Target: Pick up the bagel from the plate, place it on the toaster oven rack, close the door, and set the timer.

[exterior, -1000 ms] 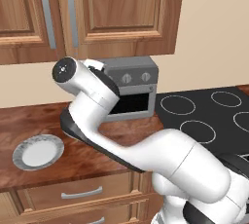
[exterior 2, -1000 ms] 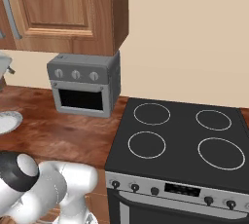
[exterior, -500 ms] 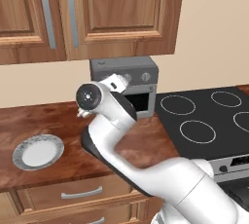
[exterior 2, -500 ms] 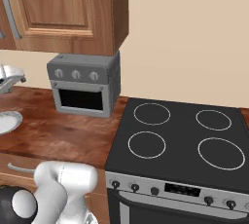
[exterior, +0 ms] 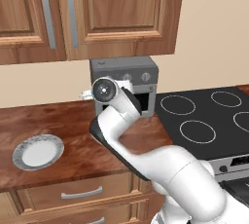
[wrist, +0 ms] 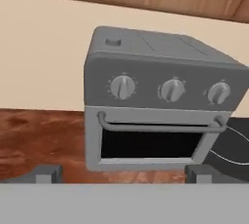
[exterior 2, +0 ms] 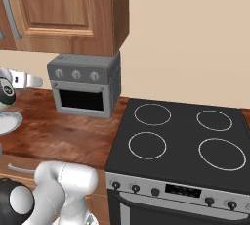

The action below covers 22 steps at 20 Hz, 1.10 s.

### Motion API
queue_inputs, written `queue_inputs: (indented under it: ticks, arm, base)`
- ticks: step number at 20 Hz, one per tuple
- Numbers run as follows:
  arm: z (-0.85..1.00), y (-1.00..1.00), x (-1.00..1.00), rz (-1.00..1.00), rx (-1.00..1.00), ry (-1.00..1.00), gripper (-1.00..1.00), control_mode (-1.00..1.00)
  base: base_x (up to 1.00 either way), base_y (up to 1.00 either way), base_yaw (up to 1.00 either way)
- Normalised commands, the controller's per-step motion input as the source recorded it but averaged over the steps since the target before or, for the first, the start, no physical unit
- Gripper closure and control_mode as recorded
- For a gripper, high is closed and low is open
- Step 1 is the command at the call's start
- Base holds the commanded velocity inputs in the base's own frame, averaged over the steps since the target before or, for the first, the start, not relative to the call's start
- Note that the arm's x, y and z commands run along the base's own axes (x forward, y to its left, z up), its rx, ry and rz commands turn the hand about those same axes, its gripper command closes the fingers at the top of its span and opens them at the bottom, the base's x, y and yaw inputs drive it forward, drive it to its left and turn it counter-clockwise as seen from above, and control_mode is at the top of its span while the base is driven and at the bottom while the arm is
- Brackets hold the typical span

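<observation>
The grey toaster oven (wrist: 160,67) stands on the wooden counter against the wall, straight ahead in the hand view. Its door (wrist: 148,144) with the dark window is shut, with the handle bar (wrist: 160,128) across the top. Three knobs (wrist: 172,90) sit in a row above it. My gripper (wrist: 123,172) is open, with nothing between the fingertips (wrist: 47,172), a short way in front of the oven. From the right base view my gripper (exterior 2: 33,80) hovers left of the oven (exterior 2: 85,89). The plate (exterior: 38,151) lies on the counter at the left, its white centre bare. The bagel and the rack are out of view.
A black stove top (exterior 2: 178,138) with several ring burners adjoins the counter to the right of the oven. Wooden wall cabinets (exterior: 97,13) hang above the oven. Drawers (exterior: 80,194) run below the counter's front edge.
The arm has swung right, from the plate side toward the toaster oven, and the hand now faces the oven front. The jaws have stayed wide open.
</observation>
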Motion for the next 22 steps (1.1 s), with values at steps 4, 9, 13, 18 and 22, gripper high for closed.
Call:
queue_inputs:
  ticks: [4,9,13,18,22]
  arm:
    - [0.00,0.00,0.56,-0.21,0.37,0.00,-1.00,-1.00]
    - [0.01,0.00,0.61,-0.16,0.19,0.07,-1.00,-1.00]
    - [0.02,0.01,0.41,-0.10,0.05,0.15,-1.00,-1.00]
    - [0.00,0.00,0.30,-0.01,0.00,0.16,-1.00,-1.00]
    - [0.00,0.00,0.29,0.02,0.00,0.10,-1.00,-1.00]
  base:
    - [0.00,0.00,0.00]
    - [0.00,0.00,0.00]
    - [0.00,0.00,0.00]
    - [0.00,0.00,0.00]
    - [0.00,0.00,0.00]
